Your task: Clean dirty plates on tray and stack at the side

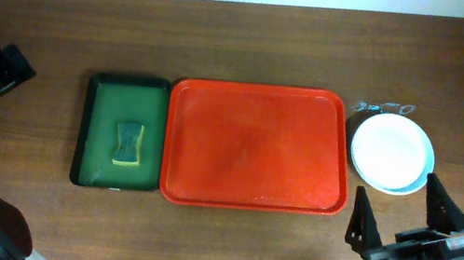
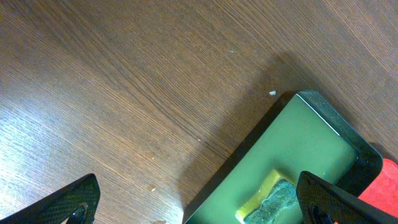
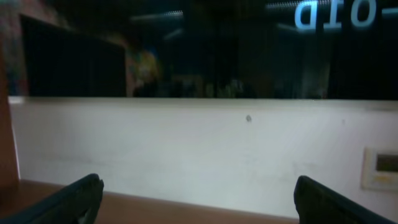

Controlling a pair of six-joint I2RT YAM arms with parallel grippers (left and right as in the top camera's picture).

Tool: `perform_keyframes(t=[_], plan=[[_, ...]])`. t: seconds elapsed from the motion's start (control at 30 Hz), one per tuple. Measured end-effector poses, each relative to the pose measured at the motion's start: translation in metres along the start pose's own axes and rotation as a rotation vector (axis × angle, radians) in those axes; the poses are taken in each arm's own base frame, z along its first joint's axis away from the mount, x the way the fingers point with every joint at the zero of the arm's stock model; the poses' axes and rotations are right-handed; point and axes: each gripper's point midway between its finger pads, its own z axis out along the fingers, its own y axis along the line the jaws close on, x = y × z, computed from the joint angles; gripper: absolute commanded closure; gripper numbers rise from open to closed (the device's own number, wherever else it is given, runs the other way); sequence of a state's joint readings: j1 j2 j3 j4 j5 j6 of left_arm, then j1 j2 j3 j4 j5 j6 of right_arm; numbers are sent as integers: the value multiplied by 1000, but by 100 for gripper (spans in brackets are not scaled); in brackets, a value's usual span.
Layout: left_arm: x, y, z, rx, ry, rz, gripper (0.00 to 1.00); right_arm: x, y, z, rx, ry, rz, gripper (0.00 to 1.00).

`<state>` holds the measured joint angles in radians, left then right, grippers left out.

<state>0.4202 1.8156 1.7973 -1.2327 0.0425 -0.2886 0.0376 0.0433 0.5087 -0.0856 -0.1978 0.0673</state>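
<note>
Plates (image 1: 389,149) come just beyond the nearest thing, the right gripper (image 1: 397,188), whose jaws hang wide apart and empty; the left gripper (image 2: 198,180) gapes equally empty over the bench (image 1: 275,43) by the green tray (image 1: 100,127); the plates sit stacked on the bench just off the right end of the red tray (image 1: 249,142), which is bare. The job looks finished, so any retreat should go high and clear of the stack. Count: two plates certain, white over pale blue, a third untellable; one red tray, one green tray, one sponge (image 1: 128,143).

Glossy red plastic tray (image 1: 253,148), smooth white-and-mint plates (image 1: 390,147), matt grained wood table (image 1: 227,44), rough sponge (image 1: 128,143) in shiny green tray (image 1: 97,126)
</note>
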Motion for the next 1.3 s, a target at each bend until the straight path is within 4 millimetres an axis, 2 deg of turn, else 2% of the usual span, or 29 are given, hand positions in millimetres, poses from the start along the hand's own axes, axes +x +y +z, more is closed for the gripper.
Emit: perform_keyframes(t=[0.03,0.13,0.23,0.27,0.4,0.47,0.6,0.7,0.73,0.8,1.3], plan=[[0,0,0,0,0,0,1,-8,2,-1,-13,-76,-16,1],[0,0,0,0,0,0,1,-15,4,-1,-26,-168,-35,2],[0,0,0,0,0,0,1,4,-2,3,0,-132,-26,2],[0,0,0,0,0,0,1,18,-7,5,20,-107,-19,1],[0,0,0,0,0,0,1,91,-21,9,80,41,7,2],[0,0,0,0,0,0,1,115,-25,9,95,70,12,2],[0,0,0,0,0,0,1,153,-30,5,119,122,19,1],[0,0,0,0,0,0,1,166,-36,2,150,176,24,2],[0,0,0,0,0,0,1,181,-38,-2,163,237,31,2],[0,0,0,0,0,0,1,228,-40,-19,187,434,52,2],[0,0,0,0,0,0,1,227,-42,-19,193,434,7,2]])
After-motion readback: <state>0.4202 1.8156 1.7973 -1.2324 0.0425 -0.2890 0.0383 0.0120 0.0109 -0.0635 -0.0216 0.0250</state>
